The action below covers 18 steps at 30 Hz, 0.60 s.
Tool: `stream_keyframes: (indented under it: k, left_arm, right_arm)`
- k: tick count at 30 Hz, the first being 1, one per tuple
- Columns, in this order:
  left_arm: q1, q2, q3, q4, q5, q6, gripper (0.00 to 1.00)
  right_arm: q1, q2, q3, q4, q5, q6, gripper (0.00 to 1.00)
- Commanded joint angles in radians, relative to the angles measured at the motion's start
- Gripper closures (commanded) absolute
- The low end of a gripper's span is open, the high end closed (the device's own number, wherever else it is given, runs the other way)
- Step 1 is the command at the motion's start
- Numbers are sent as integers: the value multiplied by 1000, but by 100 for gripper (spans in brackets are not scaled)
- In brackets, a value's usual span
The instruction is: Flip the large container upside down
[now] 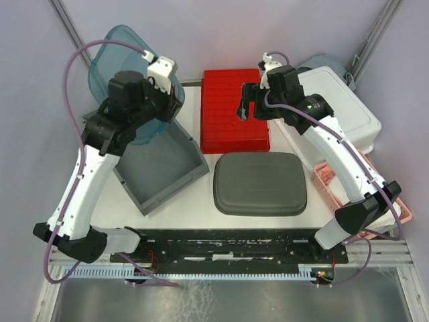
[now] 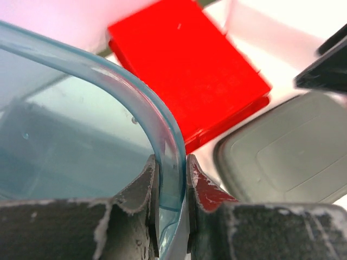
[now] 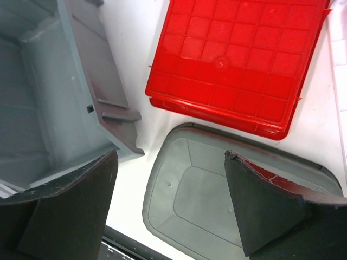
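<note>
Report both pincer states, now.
Left pincer: closed on the blue tub rim.
Right pincer: open, holding nothing.

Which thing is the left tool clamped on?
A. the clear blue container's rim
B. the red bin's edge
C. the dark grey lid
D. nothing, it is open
A: the left wrist view shows the left tool pinching the rim of the clear blue container, the red bin and grey lid lying apart.

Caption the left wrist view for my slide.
Left claw shut on the rim of the clear blue tub, red tray beyond.
</note>
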<state>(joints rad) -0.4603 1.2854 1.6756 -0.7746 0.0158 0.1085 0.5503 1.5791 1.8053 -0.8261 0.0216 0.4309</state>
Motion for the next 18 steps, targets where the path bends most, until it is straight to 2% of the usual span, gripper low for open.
stream_keyframes:
  k: [1, 7, 13, 18]
  left_arm:
    - [-1, 74, 264, -9, 165, -96, 97]
    - [-4, 157, 413, 112, 408, -308, 97]
    - [-3, 209, 403, 317, 545, -570, 97]
    - [7, 211, 386, 390, 600, -726, 97]
  right_arm:
    - [-80, -42, 61, 1, -27, 32, 12]
    - [-235, -86, 77, -10, -142, 86, 9]
    - [-274, -130, 49, 35, -198, 132, 9]
    - [-299, -163, 16, 30, -160, 121, 9]
